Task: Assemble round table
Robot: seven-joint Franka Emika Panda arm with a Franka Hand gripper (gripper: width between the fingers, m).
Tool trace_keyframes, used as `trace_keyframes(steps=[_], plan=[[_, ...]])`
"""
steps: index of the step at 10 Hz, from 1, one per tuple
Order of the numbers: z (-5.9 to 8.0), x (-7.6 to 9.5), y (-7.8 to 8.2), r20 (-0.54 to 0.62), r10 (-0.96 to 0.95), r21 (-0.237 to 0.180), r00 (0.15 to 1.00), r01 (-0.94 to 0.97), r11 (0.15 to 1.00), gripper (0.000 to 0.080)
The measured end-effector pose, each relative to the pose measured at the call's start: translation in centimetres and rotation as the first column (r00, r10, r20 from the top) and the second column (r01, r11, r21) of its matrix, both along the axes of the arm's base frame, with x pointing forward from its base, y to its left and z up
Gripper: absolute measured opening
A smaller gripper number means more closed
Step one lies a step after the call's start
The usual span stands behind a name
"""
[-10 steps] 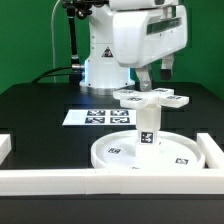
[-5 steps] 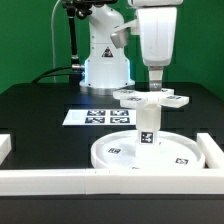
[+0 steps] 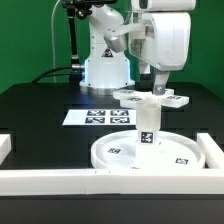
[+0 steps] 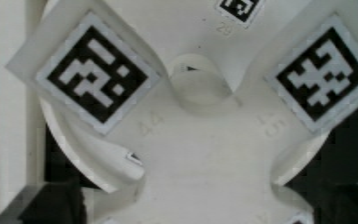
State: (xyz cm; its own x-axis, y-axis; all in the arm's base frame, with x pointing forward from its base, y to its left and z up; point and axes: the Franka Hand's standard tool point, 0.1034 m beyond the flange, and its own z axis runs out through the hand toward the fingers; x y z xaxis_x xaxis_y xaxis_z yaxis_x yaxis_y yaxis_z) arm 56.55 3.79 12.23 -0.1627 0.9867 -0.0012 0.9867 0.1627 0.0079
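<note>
disc (image 3: 118,151) flat on the black table (image 3: 40,110) just behind the front border bar (image 3: 100,181), leg (image 3: 148,126) upright at its centre, cross-shaped piece (image 3: 137,98) on top of the leg with black-and-white square tags (image 4: 94,66) facing up, gripper (image 3: 157,86) directly over the cross, fingers open, contact can't tell, marker board (image 3: 98,117) further back.

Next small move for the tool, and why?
Probably lower straight onto the cross and grip its hub: the tool is right above it, and the cross already sits atop the upright leg on the disc, so only tightening seems left. Jaws open.
</note>
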Motion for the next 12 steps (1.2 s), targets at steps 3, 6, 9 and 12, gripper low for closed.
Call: trace_keyframes(steps=[3,6,9,12], plan=[[-0.7,0.0,-0.1,-0.009,-0.008,0.000,1.000,0.008,1.000,0.0649],[-1.2,-0.1,-0.1,-0.018,-0.021,0.000,1.000,0.021,1.000,0.0649],[-1.3,-0.2,-0.4,-0.021,-0.027,-0.001,0.999,0.027,1.000,0.0546],[-1.3,-0.2,-0.4,-0.021,-0.063,-0.001,0.998,0.063,0.998,0.0442]])
